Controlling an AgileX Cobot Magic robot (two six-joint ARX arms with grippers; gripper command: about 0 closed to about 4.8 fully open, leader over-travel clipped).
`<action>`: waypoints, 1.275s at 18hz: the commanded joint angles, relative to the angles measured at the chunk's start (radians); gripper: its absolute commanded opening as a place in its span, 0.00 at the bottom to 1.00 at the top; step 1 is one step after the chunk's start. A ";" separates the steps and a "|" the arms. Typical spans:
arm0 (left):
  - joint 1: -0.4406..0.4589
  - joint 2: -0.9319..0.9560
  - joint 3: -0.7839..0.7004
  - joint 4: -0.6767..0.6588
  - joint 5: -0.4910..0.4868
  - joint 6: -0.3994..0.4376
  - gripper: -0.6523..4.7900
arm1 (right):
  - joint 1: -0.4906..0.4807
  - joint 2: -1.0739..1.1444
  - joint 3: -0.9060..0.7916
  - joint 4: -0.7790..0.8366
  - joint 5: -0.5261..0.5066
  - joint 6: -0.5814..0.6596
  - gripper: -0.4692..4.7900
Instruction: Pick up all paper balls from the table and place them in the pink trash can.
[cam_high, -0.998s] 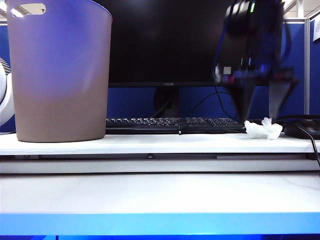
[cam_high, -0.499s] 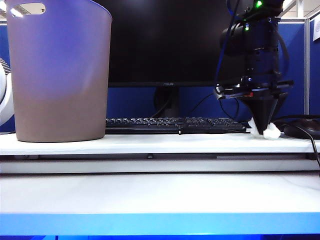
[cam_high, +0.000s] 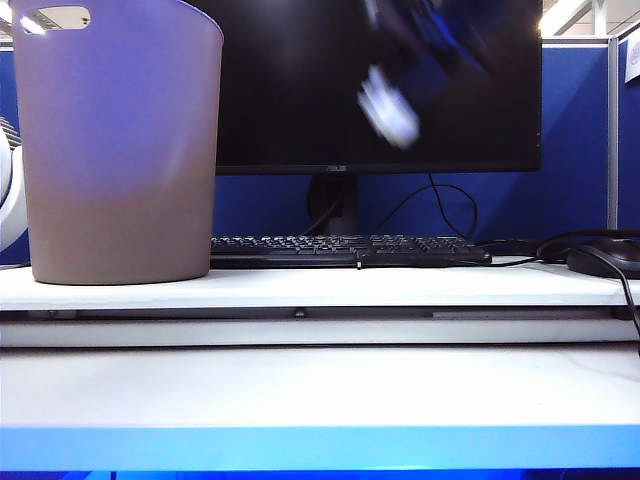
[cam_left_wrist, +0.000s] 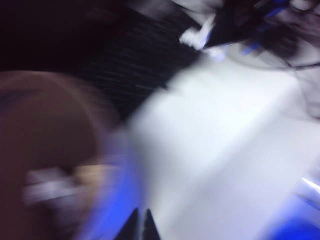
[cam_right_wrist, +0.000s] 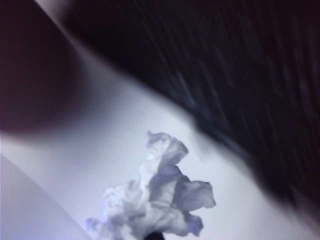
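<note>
1. The right gripper (cam_right_wrist: 156, 235) is clamped on a white paper ball (cam_right_wrist: 155, 200); in the right wrist view the wad fans out from the fingertips, pinched at its base so the bulk hangs free of the jaws.
2. In the exterior view the same paper ball (cam_high: 388, 105) shows as a white smear high in front of the black monitor (cam_high: 300, 80), clear of the table (cam_high: 320, 385). The blur marks fast travel. The height suits a carry that must clear the rim of a tall bin.
3. The left gripper (cam_left_wrist: 141, 225) has its fingertips together with nothing between them. It hangs near the pink trash can (cam_left_wrist: 50, 150), beside the bin's open mouth, where pale and tan shapes lie inside, too blurred to identify.
4. The left wrist view also catches the right gripper (cam_left_wrist: 220, 27) across the table with the white wad at its tip.
5. The pink trash can (cam_high: 120, 150) stands upright at the left end of the raised shelf, just beside the keyboard (cam_high: 350, 248). Its open top faces up, so a release from above is the workable entry.
6. Judgement: the step in hand is transport of the ball toward the bin. No other loose paper ball shows on the table in the exterior view.
7. Risk: a light, one-point pinch on crumpled paper can slip during a fast swing.
</note>
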 joint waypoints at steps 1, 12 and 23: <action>0.000 -0.094 0.006 0.059 -0.198 0.003 0.11 | 0.060 -0.004 0.115 0.290 -0.278 0.134 0.08; 0.000 -0.388 0.006 0.032 -0.410 -0.024 0.11 | 0.307 0.162 0.179 0.635 -0.161 0.268 1.00; 0.000 -0.768 -0.003 -0.099 -0.256 -0.130 0.11 | 0.255 -0.319 0.196 -0.028 -0.105 0.015 0.08</action>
